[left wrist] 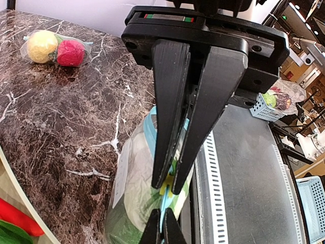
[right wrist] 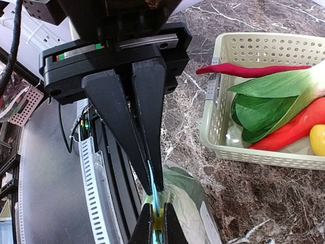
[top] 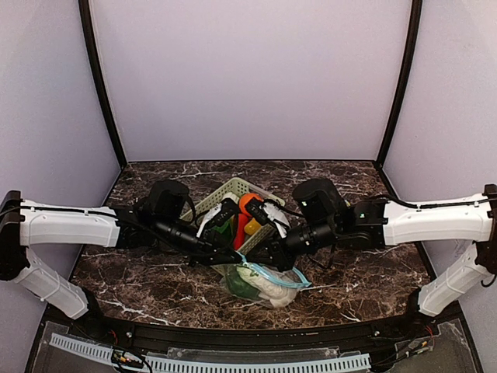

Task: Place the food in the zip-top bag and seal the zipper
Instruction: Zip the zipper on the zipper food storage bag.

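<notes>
The zip-top bag (top: 268, 284) lies at the near middle of the table, holding leafy greens (left wrist: 119, 229) and a white radish (left wrist: 137, 188). Its blue zipper strip (right wrist: 154, 195) stands up between both grippers. My left gripper (left wrist: 167, 187) is shut on the strip beside the yellow slider (left wrist: 170, 183). My right gripper (right wrist: 154, 192) is shut on the same strip, tip to tip with the left one. In the top view the two grippers (top: 233, 256) (top: 262, 261) meet over the bag's mouth. More food lies in the basket: a red chilli (right wrist: 254, 70) and leafy greens (right wrist: 264, 101).
The pale green lattice basket (top: 233, 189) stands just behind the bag, also shown in the right wrist view (right wrist: 218, 117). A second small bag with a yellow and a red fruit (left wrist: 53, 48) lies farther off on the marble. The table's front rail (top: 248, 361) is close to the bag.
</notes>
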Controlling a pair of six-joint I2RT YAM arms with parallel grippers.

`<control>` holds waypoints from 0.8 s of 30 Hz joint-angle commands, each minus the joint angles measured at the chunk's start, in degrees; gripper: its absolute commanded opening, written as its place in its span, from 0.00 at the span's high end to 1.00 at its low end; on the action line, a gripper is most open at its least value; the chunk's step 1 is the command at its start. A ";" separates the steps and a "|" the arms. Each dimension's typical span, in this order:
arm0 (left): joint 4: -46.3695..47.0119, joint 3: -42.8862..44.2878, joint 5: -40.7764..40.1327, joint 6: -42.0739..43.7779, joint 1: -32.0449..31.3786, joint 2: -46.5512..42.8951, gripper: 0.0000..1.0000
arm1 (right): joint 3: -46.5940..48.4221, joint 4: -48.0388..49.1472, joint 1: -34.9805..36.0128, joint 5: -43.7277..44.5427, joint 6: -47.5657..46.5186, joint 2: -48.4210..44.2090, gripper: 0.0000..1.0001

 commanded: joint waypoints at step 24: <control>-9.52 1.79 -7.02 1.08 5.91 -6.75 0.99 | -6.15 -17.47 0.30 0.65 0.99 -4.44 1.00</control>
